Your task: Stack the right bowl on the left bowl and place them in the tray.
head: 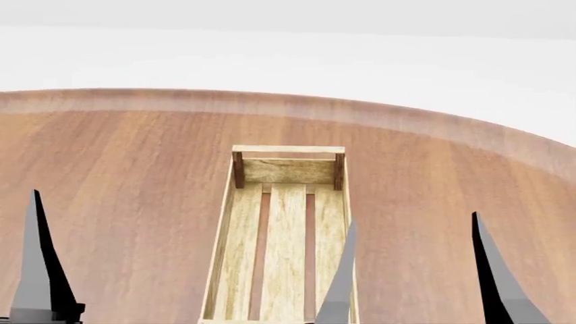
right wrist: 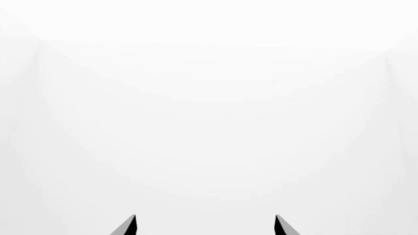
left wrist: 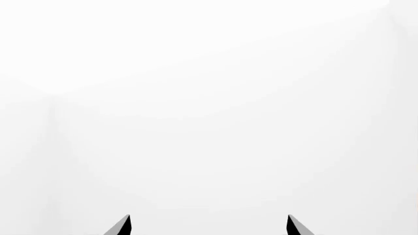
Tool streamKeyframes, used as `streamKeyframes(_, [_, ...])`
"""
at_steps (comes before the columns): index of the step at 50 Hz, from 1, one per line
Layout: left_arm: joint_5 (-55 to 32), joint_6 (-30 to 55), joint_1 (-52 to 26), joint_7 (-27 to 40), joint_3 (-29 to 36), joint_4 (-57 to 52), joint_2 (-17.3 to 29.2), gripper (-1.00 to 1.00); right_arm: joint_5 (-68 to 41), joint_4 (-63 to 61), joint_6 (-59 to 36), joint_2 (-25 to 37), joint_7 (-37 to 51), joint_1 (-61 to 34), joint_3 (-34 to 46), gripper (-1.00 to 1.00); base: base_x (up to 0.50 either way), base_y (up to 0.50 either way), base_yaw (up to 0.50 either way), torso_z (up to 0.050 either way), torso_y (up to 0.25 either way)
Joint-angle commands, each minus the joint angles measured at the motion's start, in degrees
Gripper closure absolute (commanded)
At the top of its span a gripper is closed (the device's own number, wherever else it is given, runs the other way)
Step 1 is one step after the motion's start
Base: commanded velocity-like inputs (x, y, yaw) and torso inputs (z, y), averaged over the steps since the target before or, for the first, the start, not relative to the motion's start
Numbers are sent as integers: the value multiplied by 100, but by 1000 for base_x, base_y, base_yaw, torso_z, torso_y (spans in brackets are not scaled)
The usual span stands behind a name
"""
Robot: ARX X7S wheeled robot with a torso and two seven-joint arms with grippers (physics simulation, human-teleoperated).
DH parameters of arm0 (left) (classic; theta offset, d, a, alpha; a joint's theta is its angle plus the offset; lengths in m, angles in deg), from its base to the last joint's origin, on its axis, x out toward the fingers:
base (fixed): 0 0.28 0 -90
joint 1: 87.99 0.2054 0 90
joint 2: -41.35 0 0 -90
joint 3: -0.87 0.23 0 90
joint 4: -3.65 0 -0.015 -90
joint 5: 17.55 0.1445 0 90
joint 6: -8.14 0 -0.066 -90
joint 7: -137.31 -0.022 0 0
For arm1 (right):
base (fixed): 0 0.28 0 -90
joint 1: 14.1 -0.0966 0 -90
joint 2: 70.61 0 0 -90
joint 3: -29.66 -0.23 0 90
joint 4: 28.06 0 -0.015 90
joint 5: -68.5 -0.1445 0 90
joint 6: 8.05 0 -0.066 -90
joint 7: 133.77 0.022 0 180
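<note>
The tray (head: 284, 243) lies lengthwise on the round wooden table (head: 117, 175), running straight away from the robot along its midline, its far end wall and dark corner posts facing the head camera. Its three-slat floor is bare, and that placement makes sense: a crate centred between the arms is one either arm could reach. No bowl shows in any view, so I cannot say where the two bowls sit — likely below or outside the head camera's frame. The right gripper (head: 414, 270) is raised in front of the camera, its two dark fingers standing well apart with nothing between them, one finger overlapping the tray's right side in the picture. The left gripper (left wrist: 209, 224) shows the same wide gap in its wrist view, also empty; in the head view only one of its fingers is seen. Both wrist cameras look out at blank white — the arms point up and forward, which reads as a resting pose with stacking not yet begun.
</note>
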Motion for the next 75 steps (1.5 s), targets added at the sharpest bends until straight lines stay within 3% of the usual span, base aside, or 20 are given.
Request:
streamKeyframes(1, [86,-41,-25,-72,-135,68,-83,-100,96,5,15,-78,-89,2,-105,-100,0,0,0,50,0])
streamKeyframes(17, [16,-52,-21,-11,-168,69,-54,-100,116,24,25,-46,-44,5,-59,-100,0,0,0,50,0])
streamKeyframes(24, [243,144,-62,27,-89,32,-46,-100,114,31,29,-30,-26,3,-47,-100,0,0,0,0,-18])
streamKeyframes(58, [177,199,-77,97,-46,29,9,-100,108,77,62,39,58,-17,16,-100,0,0,0,8,-250])
streamKeyframes(75, [144,220,-82,139,-26,114,34,-100,107,143,103,70,81,-22,69,-100,0,0,0,1,-10])
